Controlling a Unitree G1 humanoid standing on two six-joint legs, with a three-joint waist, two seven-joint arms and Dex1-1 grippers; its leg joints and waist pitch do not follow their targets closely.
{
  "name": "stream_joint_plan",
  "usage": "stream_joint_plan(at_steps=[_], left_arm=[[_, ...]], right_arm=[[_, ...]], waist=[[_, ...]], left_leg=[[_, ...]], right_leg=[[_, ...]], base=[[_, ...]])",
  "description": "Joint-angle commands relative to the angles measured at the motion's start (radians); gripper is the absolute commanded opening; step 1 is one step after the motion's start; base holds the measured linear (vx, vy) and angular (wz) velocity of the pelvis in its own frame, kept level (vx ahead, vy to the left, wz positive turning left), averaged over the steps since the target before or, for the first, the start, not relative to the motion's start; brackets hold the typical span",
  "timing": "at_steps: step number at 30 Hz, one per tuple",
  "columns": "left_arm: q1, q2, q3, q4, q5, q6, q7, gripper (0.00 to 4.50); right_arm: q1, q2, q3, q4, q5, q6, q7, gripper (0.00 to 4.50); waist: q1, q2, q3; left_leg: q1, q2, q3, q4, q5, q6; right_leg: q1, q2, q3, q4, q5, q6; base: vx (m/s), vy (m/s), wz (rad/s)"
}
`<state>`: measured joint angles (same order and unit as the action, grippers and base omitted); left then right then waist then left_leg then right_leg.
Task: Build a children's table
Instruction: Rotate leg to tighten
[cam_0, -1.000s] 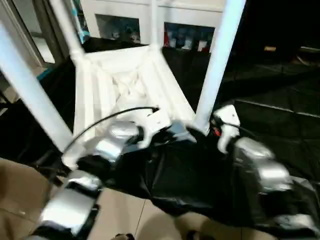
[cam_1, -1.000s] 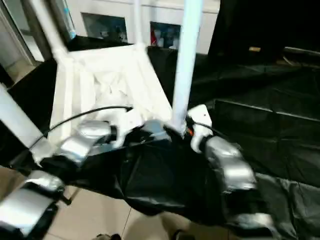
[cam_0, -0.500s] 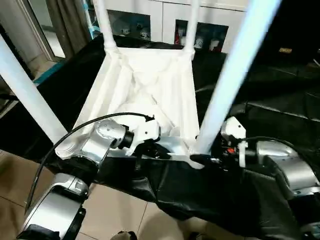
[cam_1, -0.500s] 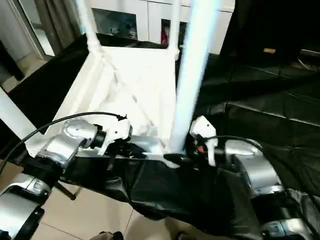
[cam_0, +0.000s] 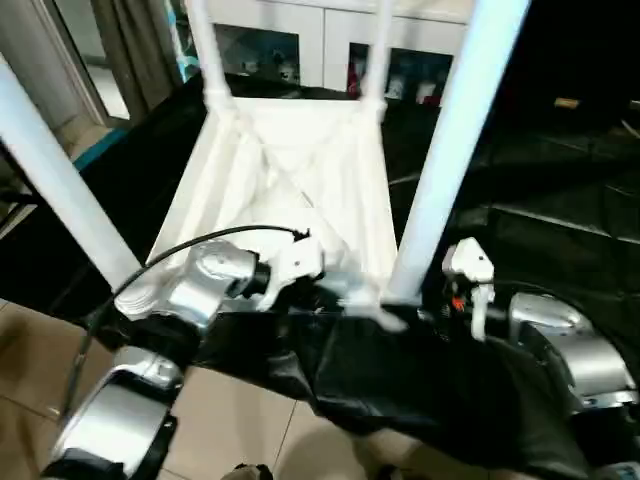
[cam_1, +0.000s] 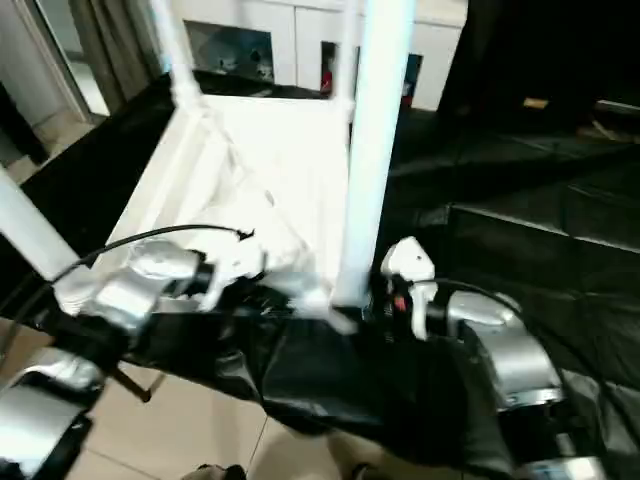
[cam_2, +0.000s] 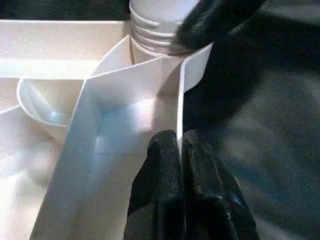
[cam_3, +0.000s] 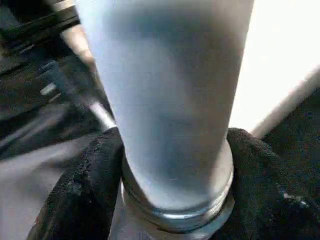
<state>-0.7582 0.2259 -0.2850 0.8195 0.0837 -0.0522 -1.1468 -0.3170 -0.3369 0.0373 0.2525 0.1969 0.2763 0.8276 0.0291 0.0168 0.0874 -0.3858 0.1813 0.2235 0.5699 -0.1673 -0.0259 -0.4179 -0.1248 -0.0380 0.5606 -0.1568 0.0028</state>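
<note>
The children's table lies upside down on black cloth, its ribbed white underside facing up with legs standing in the corner sockets. My left gripper is shut on the thin rim wall of the top, close to the near right corner. The near right leg rises from that corner. My right gripper is shut on its base, with black fingers pressed to both sides just above the socket. The near left leg and two far legs stand upright.
A white cabinet with glass doors stands behind the table. Black cloth covers the platform to the right. Tiled floor lies below the near edge, and a curtain hangs at the back left.
The head camera has swung, shifting the whole picture. My right gripper's fingers have drawn in around the near right leg's base. The left gripper keeps its pinch on the rim.
</note>
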Motion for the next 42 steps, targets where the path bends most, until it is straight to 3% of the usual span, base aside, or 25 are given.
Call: stream_joint_plan(at_steps=[1, 2, 3, 4, 6, 8, 10, 11, 13, 16, 17, 18, 19, 24, 27, 28, 29, 31, 34, 42], left_arm=[[-0.029, -0.088, 0.013, 0.02, -0.009, 0.022, 0.133, 0.0], [-0.029, -0.088, 0.013, 0.02, -0.009, 0.022, 0.133, 0.0], [-0.042, -0.127, 0.019, 0.04, 0.0, 0.04, 0.215, 0.0], [-0.048, -0.147, 0.018, 0.052, 0.009, 0.046, 0.258, 0.0], [-0.054, -0.183, 0.02, 0.074, 0.026, 0.054, 0.326, 0.0], [-0.052, -0.192, 0.017, 0.079, 0.033, 0.053, 0.338, 0.0], [-0.048, -0.196, 0.001, 0.086, 0.052, 0.037, 0.348, 0.0], [-0.045, -0.197, -0.008, 0.092, 0.06, 0.029, 0.346, 0.0], [-0.038, -0.197, -0.01, 0.092, 0.062, 0.026, 0.338, 0.0], [-0.025, -0.175, -0.018, 0.078, 0.059, 0.013, 0.287, 0.0], [-0.019, -0.156, -0.021, 0.066, 0.052, 0.001, 0.238, 0.0], [-0.019, -0.156, -0.021, 0.066, 0.052, 0.001, 0.238, 0.0], [-0.01, -0.126, -0.025, 0.045, 0.036, -0.014, 0.156, 0.0], [0.007, -0.059, -0.039, 0.014, 0.019, -0.043, 0.002, 0.0], [0.016, -0.021, -0.044, 0.003, 0.014, -0.061, -0.065, 0.0], [0.023, -0.004, -0.043, -0.006, 0.004, -0.067, -0.107, 0.0], [0.026, 0.003, -0.041, -0.012, -0.005, -0.068, -0.13, 0.0], [0.043, 0.03, -0.037, -0.042, -0.031, -0.074, -0.205, 0.0], [0.05, 0.042, -0.034, -0.055, -0.044, -0.069, -0.236, 0.0], [0.063, 0.06, -0.023, -0.081, -0.065, -0.055, -0.275, 0.0]], right_arm=[[-0.012, 0.092, 0.031, 0.063, -0.011, 0.0, -0.128, 2.75], [-0.012, 0.092, 0.031, 0.063, -0.011, 0.0, -0.128, 2.75], [-0.029, 0.153, 0.012, 0.101, -0.015, -0.001, -0.216, 2.75], [-0.042, 0.183, 0.012, 0.127, -0.032, -0.009, -0.269, 2.75], [-0.072, 0.236, 0.016, 0.17, -0.061, -0.017, -0.352, 2.75], [-0.082, 0.253, 0.018, 0.181, -0.069, -0.018, -0.373, 2.75], [-0.09, 0.273, 0.022, 0.185, -0.07, -0.025, -0.369, 2.75], [-0.092, 0.287, 0.015, 0.18, -0.047, -0.024, -0.345, 3.31], [-0.095, 0.293, 0.008, 0.172, -0.024, -0.023, -0.319, 3.45], [-0.088, 0.255, 0.036, 0.144, -0.03, -0.052, -0.242, 3.89], [-0.078, 0.212, 0.063, 0.111, -0.019, -0.072, -0.148, 3.89], [-0.078, 0.212, 0.063, 0.111, -0.019, -0.072, -0.148, 3.89], [-0.067, 0.149, 0.081, 0.072, 0.003, -0.068, -0.038, 3.89], [-0.059, 0.037, 0.083, 0.033, 0.022, -0.051, 0.117, 3.89], [-0.052, -0.027, 0.083, 0.03, 0.024, -0.051, 0.205, 3.89], [-0.049, -0.06, 0.084, 0.034, 0.023, -0.054, 0.25, 3.89], [-0.047, -0.075, 0.084, 0.037, 0.021, -0.056, 0.268, 3.89], [-0.045, -0.116, 0.085, 0.045, 0.022, -0.064, 0.309, 3.89], [-0.046, -0.127, 0.081, 0.046, 0.023, -0.062, 0.32, 3.89], [-0.033, -0.133, 0.099, 0.026, 0.039, -0.049, 0.361, 3.31]], waist=[[-0.007, -0.014, -0.057], [-0.011, -0.011, -0.057], [-0.012, -0.01, -0.056], [-0.013, -0.002, -0.057], [-0.023, -0.007, -0.054], [-0.029, -0.003, -0.054], [-0.032, -0.005, -0.055], [-0.031, -0.001, -0.055], [-0.031, 0.004, -0.061], [-0.03, 0.0, -0.063], [-0.027, 0.004, -0.064], [-0.026, 0.002, -0.066], [-0.024, 0.002, -0.066], [-0.018, 0.001, -0.074], [-0.009, 0.001, -0.074], [-0.005, 0.001, -0.075], [-0.003, 0.004, -0.08], [0.007, 0.007, -0.081], [0.014, 0.006, -0.082], [0.014, 0.003, -0.072]], left_leg=[[0.026, 0.038, -0.031, -0.078, -0.373, 0.005], [0.026, 0.037, -0.033, -0.079, -0.387, -0.001], [0.029, 0.036, -0.034, -0.079, -0.401, -0.003], [0.031, 0.035, -0.036, -0.079, -0.409, -0.007], [0.032, 0.031, -0.039, -0.079, -0.443, -0.016], [0.036, 0.03, -0.04, -0.079, -0.46, -0.012], [0.034, 0.028, -0.043, -0.079, -0.472, -0.002], [0.031, 0.03, -0.046, -0.083, -0.468, 0.001], [0.032, 0.033, -0.048, -0.088, -0.461, 0.004], [0.025, 0.035, -0.045, -0.09, -0.445, 0.011], [0.026, 0.036, -0.043, -0.089, -0.436, 0.017], [0.026, 0.036, -0.042, -0.088, -0.428, 0.023], [0.024, 0.038, -0.038, -0.086, -0.406, 0.035], [0.014, 0.038, -0.031, -0.074, -0.289, 0.09], [0.019, 0.041, -0.024, -0.065, -0.248, 0.107], [0.021, 0.042, -0.024, -0.064, -0.245, 0.109], [0.014, 0.042, -0.024, -0.06, -0.207, 0.123], [0.018, 0.045, -0.021, -0.056, -0.16, 0.142], [0.017, 0.045, -0.019, -0.052, -0.122, 0.159], [0.021, 0.048, -0.02, -0.063, -0.217, 0.108]], right_leg=[[0.026, -0.019, 0.017, -0.077, -0.473, -0.159], [0.025, -0.019, 0.016, -0.081, -0.501, -0.145], [0.022, -0.018, 0.014, -0.086, -0.526, -0.131], [0.021, -0.018, 0.013, -0.086, -0.531, -0.13], [0.017, -0.015, 0.007, -0.096, -0.583, -0.105], [0.013, -0.015, 0.005, -0.104, -0.604, -0.091], [0.015, -0.015, 0.002, -0.107, -0.618, -0.08], [0.019, -0.015, 0.001, -0.107, -0.614, -0.075], [0.025, -0.016, 0.001, -0.104, -0.559, -0.09], [0.029, -0.016, 0.005, -0.095, -0.473, -0.125], [0.029, -0.017, 0.008, -0.093, -0.446, -0.139], [0.032, -0.016, 0.009, -0.091, -0.426, -0.145], [0.032, -0.017, 0.013, -0.087, -0.383, -0.162], [0.049, -0.02, 0.013, -0.066, -0.262, -0.224], [0.042, -0.016, 0.016, -0.056, -0.196, -0.255], [0.045, -0.015, 0.015, -0.054, -0.19, -0.262], [0.053, -0.018, 0.014, -0.041, -0.14, -0.274], [0.048, -0.015, 0.013, -0.034, -0.066, -0.292], [0.05, -0.014, 0.013, -0.024, 0.001, -0.312], [0.047, -0.017, 0.016, -0.042, -0.178, -0.27]], base=[[0.0, 0.0, 0.0], [0.0, 0.0, 0.0], [0.0, 0.0, 0.0], [0.0, 0.0, 0.0], [0.0, 0.0, 0.0], [0.0, 0.0, 0.0], [0.0, 0.0, 0.0], [0.0, 0.0, 0.0], [0.0, 0.0, 0.0], [0.0, 0.0, 0.0], [0.0, 0.0, 0.0], [0.0, 0.0, 0.0], [0.0, 0.0, 0.0], [0.0, 0.0, 0.0], [0.0, 0.0, 0.0], [0.052, -0.017, 0.02], [0.052, -0.017, 0.02], [0.026, -0.008, -0.01], [0.0, 0.0, 0.0], [0.0, 0.0, 0.0]])
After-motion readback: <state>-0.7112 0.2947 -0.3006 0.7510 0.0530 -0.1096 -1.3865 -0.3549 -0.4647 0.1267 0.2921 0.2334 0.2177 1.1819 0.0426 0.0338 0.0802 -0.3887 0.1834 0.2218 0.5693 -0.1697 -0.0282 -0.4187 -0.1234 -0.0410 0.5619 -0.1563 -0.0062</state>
